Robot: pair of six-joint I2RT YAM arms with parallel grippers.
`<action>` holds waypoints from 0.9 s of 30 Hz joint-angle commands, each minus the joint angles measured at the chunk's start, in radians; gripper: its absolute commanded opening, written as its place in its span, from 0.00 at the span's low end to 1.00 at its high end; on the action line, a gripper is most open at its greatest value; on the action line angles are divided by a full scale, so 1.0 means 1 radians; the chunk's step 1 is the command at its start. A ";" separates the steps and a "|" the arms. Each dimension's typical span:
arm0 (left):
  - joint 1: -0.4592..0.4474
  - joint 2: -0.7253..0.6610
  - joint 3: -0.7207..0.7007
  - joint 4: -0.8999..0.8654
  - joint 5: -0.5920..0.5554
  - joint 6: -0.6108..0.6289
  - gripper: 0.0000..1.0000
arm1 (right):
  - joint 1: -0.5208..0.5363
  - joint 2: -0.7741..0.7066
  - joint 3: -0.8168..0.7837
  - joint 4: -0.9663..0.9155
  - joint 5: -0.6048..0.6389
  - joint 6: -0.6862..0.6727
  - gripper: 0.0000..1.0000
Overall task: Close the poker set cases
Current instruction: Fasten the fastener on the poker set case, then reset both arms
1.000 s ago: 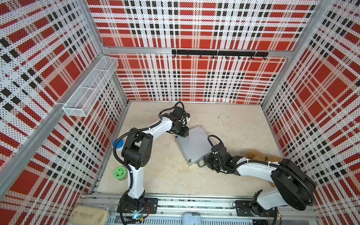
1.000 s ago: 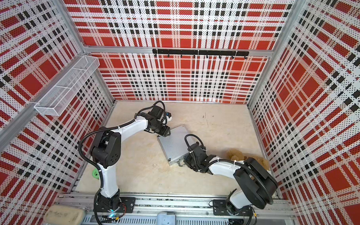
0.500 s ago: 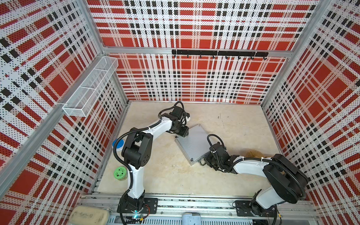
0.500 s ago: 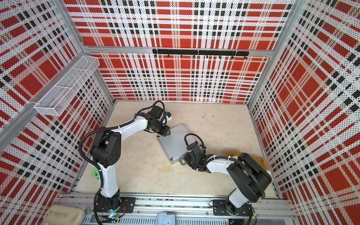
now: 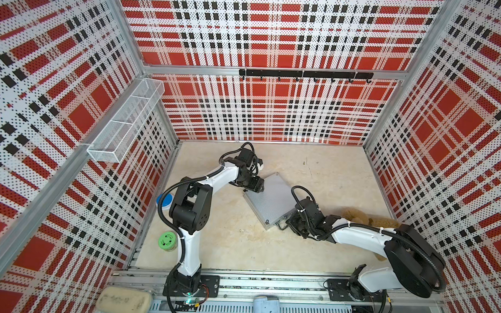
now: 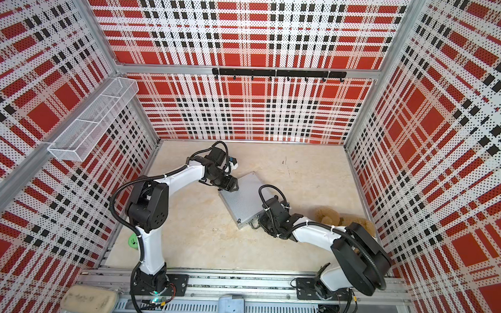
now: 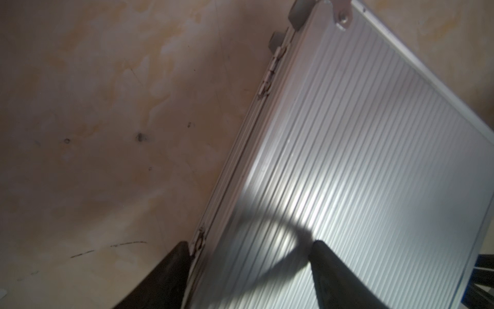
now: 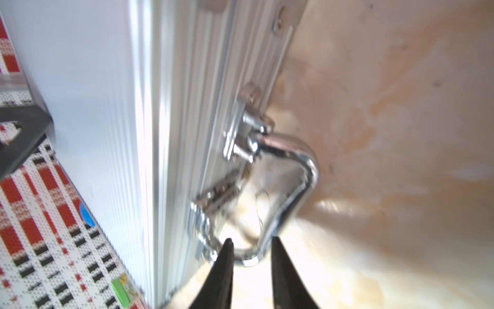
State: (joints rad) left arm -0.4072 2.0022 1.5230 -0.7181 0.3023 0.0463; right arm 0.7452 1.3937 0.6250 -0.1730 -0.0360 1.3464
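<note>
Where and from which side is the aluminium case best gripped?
Probably the chrome handle, a loop jutting from one edge of the case. Come in low from that side, where the right hand sits; the flat ribbed lid offers no pinch.

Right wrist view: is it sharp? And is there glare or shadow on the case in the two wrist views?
Right wrist view: blurred, the chrome handle smeared, the case lid washed out white by glare. Left wrist view: sharper; a curved dark shadow crosses the ribbed lid beside a bright patch.
</note>
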 commanded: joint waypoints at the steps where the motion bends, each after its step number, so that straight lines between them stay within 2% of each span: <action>1: 0.007 -0.033 0.014 -0.026 -0.009 -0.011 0.81 | -0.015 -0.083 0.055 -0.170 0.016 -0.103 0.38; 5: 0.037 -0.135 -0.041 0.072 -0.010 -0.052 0.86 | -0.051 -0.134 0.121 -0.255 0.049 -0.285 0.54; 10: 0.089 -0.314 -0.195 0.246 -0.036 -0.104 0.93 | -0.127 -0.135 0.239 -0.342 0.093 -0.537 0.72; 12: 0.096 -0.383 -0.265 0.292 -0.066 -0.108 0.95 | -0.166 -0.130 0.277 -0.352 0.108 -0.642 0.80; 18: 0.196 -0.566 -0.493 0.410 -0.136 -0.117 0.99 | -0.296 -0.110 0.349 -0.304 0.133 -0.936 0.97; 23: 0.269 -0.687 -0.656 0.502 -0.191 -0.093 0.99 | -0.404 -0.088 0.337 -0.172 0.134 -1.133 1.00; 27: 0.334 -0.763 -0.775 0.603 -0.218 -0.066 0.99 | -0.475 -0.066 0.287 -0.049 0.141 -1.222 1.00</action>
State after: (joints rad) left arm -0.1093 1.2930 0.7959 -0.2398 0.1265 -0.0437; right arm 0.3054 1.3090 0.9440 -0.3592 0.0875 0.2714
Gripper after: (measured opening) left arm 0.994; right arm 0.998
